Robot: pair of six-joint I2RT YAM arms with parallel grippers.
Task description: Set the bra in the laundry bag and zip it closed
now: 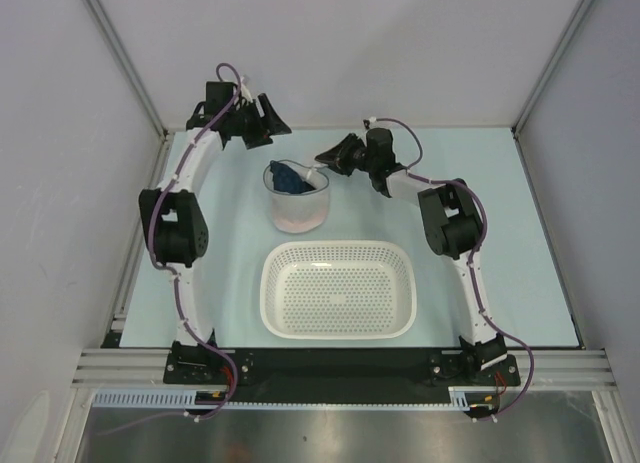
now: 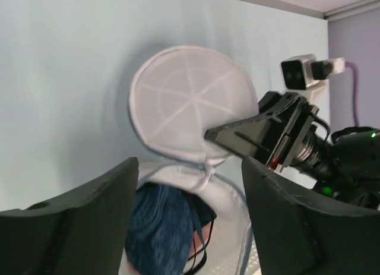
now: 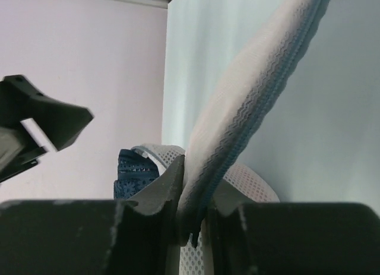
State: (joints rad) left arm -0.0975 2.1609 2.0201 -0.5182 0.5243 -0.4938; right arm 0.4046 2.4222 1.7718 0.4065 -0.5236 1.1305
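Black fingers of the right pincer (image 3: 193, 211) are pressed together on the edge of the round lid (image 2: 187, 100) of the laundry bag (image 1: 300, 211). The lid's zip rim runs up from between them toward the upper right of the right wrist view. The lid stands raised above the bag's open mouth, and its white mesh face with stitched spokes fills the upper middle of the left wrist view. The left pincer (image 2: 189, 180) is spread wide and grips nothing; in the top view it hangs up and left of centre, apart from the bag and beyond its far side. Inside the bag lies the dark blue bra (image 1: 287, 179), bunched near the top of the pouch and showing through the opening. Thin dark straps show at the bottom of the left wrist view. The bag stands upright on the pale blue counter (image 1: 500, 233), a little above the centre of the top view. Just below it in that frame, nearer the arm bases, sits a white perforated basket (image 1: 272, 283), close to the bag but not touching it.
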